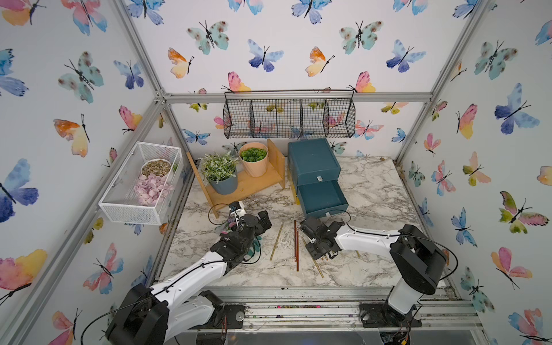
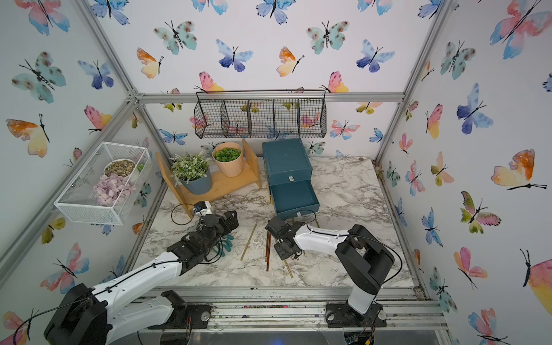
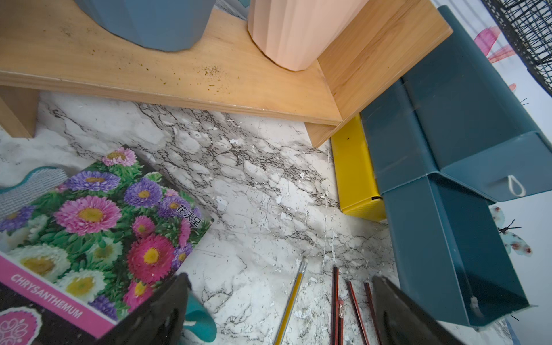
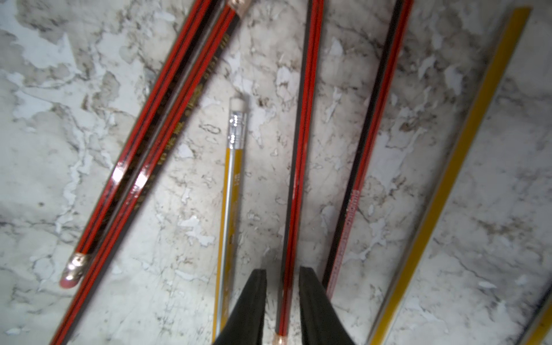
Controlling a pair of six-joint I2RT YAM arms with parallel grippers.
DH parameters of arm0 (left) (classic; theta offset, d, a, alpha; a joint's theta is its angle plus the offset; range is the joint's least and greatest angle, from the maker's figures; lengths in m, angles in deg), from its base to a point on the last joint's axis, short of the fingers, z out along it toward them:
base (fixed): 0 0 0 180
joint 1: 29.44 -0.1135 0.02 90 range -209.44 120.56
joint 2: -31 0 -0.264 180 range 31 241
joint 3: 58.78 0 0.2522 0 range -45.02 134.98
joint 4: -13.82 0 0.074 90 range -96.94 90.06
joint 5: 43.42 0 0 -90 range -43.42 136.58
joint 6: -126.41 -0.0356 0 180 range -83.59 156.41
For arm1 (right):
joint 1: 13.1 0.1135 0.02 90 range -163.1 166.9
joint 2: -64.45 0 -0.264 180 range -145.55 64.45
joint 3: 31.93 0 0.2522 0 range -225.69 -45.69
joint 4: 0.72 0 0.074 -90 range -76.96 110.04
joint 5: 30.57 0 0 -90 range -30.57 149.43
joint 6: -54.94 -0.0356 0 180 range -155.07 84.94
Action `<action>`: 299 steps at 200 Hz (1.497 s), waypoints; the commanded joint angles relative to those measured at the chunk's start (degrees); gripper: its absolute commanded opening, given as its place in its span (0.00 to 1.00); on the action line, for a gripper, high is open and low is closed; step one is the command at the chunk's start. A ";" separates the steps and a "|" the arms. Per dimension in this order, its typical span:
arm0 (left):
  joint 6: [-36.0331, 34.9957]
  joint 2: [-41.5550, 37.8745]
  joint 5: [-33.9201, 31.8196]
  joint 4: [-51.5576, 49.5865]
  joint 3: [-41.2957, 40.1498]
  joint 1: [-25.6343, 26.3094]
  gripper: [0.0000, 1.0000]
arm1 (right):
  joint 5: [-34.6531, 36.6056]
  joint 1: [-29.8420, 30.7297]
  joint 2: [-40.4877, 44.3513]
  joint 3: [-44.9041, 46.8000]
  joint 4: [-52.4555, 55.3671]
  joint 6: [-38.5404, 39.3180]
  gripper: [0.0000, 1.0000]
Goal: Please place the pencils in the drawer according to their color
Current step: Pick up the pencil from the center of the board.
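Observation:
The dark-teal chest of drawers (image 1: 313, 161) (image 2: 286, 158) stands at the back, its middle drawer (image 1: 322, 198) (image 3: 448, 254) pulled out and empty. A sliver of the yellow lowest drawer (image 3: 355, 179) shows. Several pencils lie in front of it: red-and-black ones (image 1: 295, 245) (image 2: 268, 251) and gold ones (image 1: 277, 241) (image 3: 294, 295). My right gripper (image 4: 282, 277) (image 1: 307, 242) points down, narrowly open, astride one red pencil (image 4: 298, 179) without clamping it. Beside that one lie more red pencils (image 4: 149, 149) and a gold pencil (image 4: 233, 179). My left gripper (image 3: 279, 279) (image 1: 264, 224) hangs wide open and empty.
A wooden shelf (image 1: 254, 185) with a blue pot (image 1: 224, 185) and a peach pot (image 1: 255, 164) stands left of the chest. A chrysanthemum seed packet (image 3: 98, 227) and a teal glove (image 3: 200, 322) lie under my left arm. A white mesh basket (image 1: 140, 185) and a black wire basket (image 1: 289, 116) hang on the walls.

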 commanded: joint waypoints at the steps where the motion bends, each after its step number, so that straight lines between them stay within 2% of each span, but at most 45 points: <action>1: -0.40 0.25 0.78 0.64 1.12 -0.33 0.99 | -1.92 0.20 -1.78 -0.88 2.50 0.18 0.22; 53: -0.49 -0.36 0.32 0.33 1.28 -0.35 0.98 | -8.61 0.20 -3.94 -1.05 8.15 0.03 0.23; 120: -0.27 -0.54 0.34 0.20 1.10 -0.41 0.98 | -6.45 0.20 -6.18 0.69 12.35 -2.09 0.19; 163: -0.31 -0.48 0.34 0.24 1.35 -0.39 0.98 | -6.07 0.20 -4.81 1.75 13.89 -3.21 0.22; 299: -0.27 -0.24 0.01 -0.19 1.75 -0.42 0.98 | -10.07 0.20 -2.16 4.56 14.42 -3.86 0.24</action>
